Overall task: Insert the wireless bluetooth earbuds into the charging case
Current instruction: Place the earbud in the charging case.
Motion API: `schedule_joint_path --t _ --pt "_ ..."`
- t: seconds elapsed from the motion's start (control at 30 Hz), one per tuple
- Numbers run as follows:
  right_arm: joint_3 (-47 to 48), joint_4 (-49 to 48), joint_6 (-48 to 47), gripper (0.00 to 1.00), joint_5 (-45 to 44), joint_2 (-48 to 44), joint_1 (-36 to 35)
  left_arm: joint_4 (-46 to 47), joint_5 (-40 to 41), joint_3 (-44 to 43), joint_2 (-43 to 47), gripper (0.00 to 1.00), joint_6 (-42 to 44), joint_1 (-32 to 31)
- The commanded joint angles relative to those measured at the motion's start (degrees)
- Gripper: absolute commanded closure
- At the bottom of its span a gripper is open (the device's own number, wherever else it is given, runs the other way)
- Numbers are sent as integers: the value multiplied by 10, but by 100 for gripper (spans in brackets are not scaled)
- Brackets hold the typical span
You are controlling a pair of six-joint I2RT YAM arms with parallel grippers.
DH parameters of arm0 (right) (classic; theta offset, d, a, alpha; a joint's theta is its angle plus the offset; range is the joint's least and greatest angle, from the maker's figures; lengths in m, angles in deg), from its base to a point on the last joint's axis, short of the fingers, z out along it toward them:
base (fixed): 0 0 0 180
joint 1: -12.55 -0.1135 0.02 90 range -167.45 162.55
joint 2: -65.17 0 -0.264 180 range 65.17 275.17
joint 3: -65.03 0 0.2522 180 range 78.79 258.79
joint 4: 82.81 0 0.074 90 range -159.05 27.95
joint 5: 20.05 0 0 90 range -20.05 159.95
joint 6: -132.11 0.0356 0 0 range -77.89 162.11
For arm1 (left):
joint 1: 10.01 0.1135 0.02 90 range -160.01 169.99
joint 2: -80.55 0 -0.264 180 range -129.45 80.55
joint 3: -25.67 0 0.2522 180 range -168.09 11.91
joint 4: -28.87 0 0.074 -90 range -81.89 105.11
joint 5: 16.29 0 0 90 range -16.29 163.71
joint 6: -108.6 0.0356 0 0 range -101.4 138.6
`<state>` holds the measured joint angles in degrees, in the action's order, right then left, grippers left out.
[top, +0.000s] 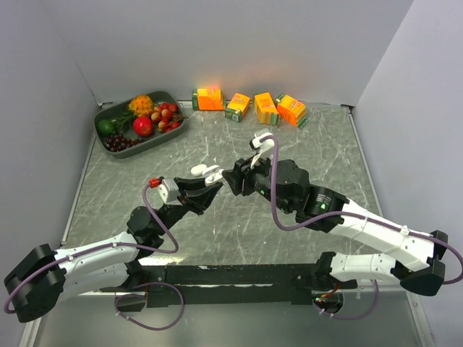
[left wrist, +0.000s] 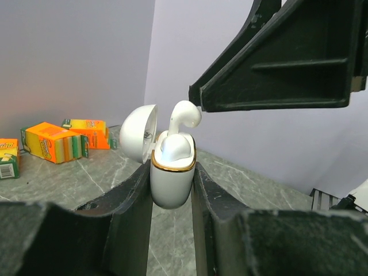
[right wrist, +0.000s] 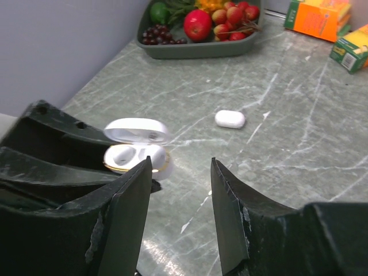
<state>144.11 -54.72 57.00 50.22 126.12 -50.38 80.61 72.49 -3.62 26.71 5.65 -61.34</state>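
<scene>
My left gripper (top: 207, 185) is shut on the white charging case (left wrist: 171, 178), which has a gold rim and is held upright above the table. Its lid (left wrist: 138, 141) stands open to the left. One white earbud (left wrist: 184, 117) sticks up out of the case, only partly seated. My right gripper (right wrist: 181, 167) is open and empty, just right of the case (right wrist: 122, 156); one of its fingers (left wrist: 276, 63) hangs close over the earbud. A small white oblong piece (right wrist: 230, 119), possibly a second, closed case, lies on the table beyond.
A grey tray (top: 99, 120) of fruit stands at the back left. Several orange boxes (top: 266, 108) lie in a row along the back wall. The walls close in on both sides.
</scene>
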Motion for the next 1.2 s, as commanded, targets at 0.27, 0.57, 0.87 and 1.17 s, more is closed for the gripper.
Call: schedule_joint_path --t 0.27,0.57,0.87,1.17 --pt "20 -7 -1 46 -22 -14 -10 23 -10 -17 7 99 -8 0" --pt "20 7 -7 44 -53 -27 -8 13 -7 -17 8 99 -11 -1" --pt "31 36 3 44 -54 -2 -5 12 -6 -19 13 99 -12 0" --pt "29 22 8 44 -31 1 -6 13 -6 -18 12 99 -13 -1"
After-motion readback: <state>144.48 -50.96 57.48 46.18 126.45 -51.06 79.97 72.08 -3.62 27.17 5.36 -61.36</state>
